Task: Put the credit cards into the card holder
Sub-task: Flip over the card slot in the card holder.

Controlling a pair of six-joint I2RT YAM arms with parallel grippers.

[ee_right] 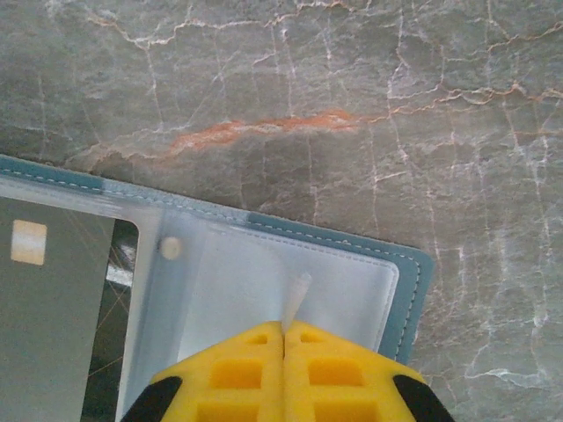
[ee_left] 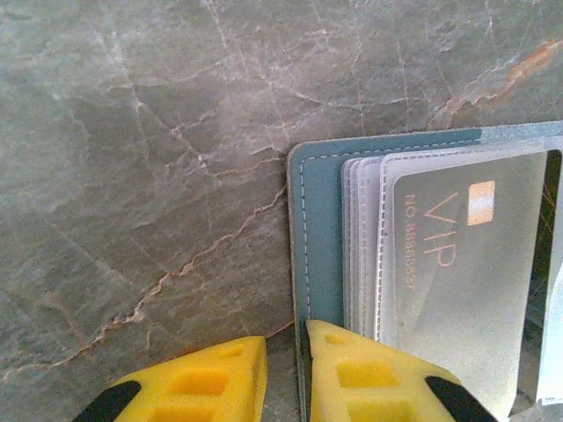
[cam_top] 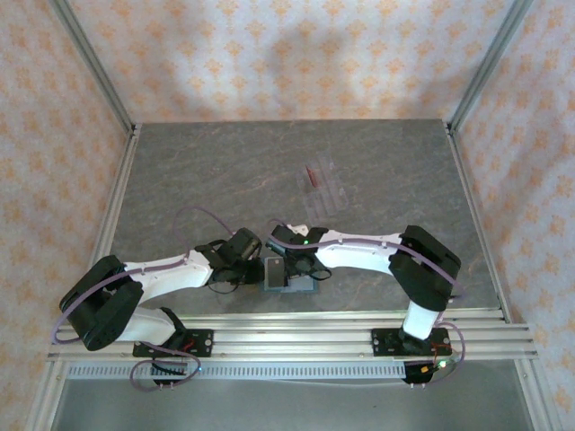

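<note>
The teal card holder (cam_top: 286,275) lies open on the table between my two grippers. My left gripper (ee_left: 286,347) is part open at the edge of its teal cover (ee_left: 321,229), one yellow finger on either side of it. A grey credit card marked VIP (ee_left: 466,264) sits in a clear sleeve inside. My right gripper (ee_right: 283,327) is shut, pinching a thin clear sleeve flap (ee_right: 296,297) over the pale inner panel (ee_right: 290,264). The same grey card (ee_right: 44,325) and a pale snap stud (ee_right: 171,248) lie to the left. Further back, a mauve-pink card (cam_top: 312,173) stands in a rack.
A clear slotted plastic rack (cam_top: 323,187) stands on the grey marbled table (cam_top: 180,180) behind the card holder. Aluminium rails (cam_top: 296,337) run along the near edge, and frame posts with patterned walls close in the sides and back.
</note>
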